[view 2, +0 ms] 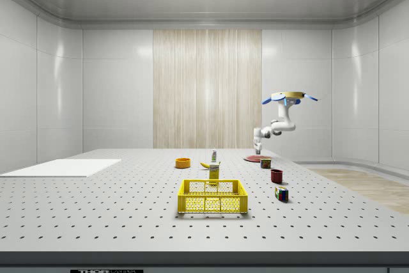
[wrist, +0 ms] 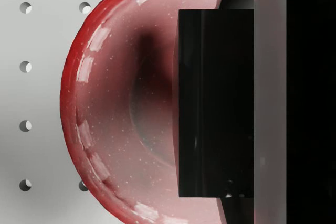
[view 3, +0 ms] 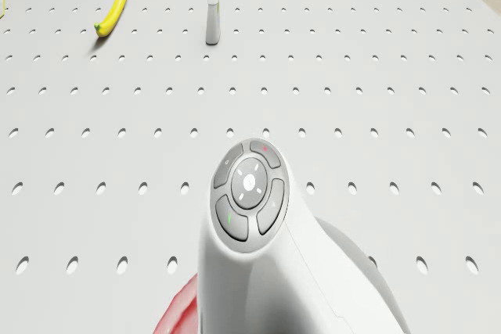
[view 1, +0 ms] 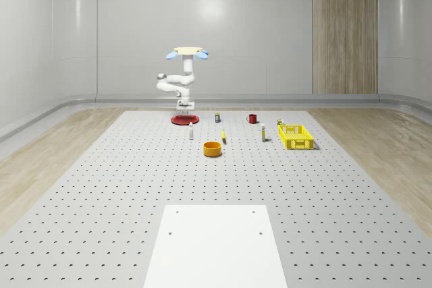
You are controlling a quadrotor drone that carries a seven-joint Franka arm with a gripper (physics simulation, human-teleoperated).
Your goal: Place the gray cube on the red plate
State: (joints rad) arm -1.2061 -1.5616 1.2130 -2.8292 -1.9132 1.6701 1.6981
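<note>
Pegboard table (view 1: 101, 187); a THORLABS label on its front edge.

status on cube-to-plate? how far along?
Done: the drone hovers over the red plate, the gripper lowered just above it. In hand: the wrist view shows a dark block close before the camera over the plate, probably the cube; the grip itself can't be confirmed. Left: set it down on the plate, release, lift away.
</note>
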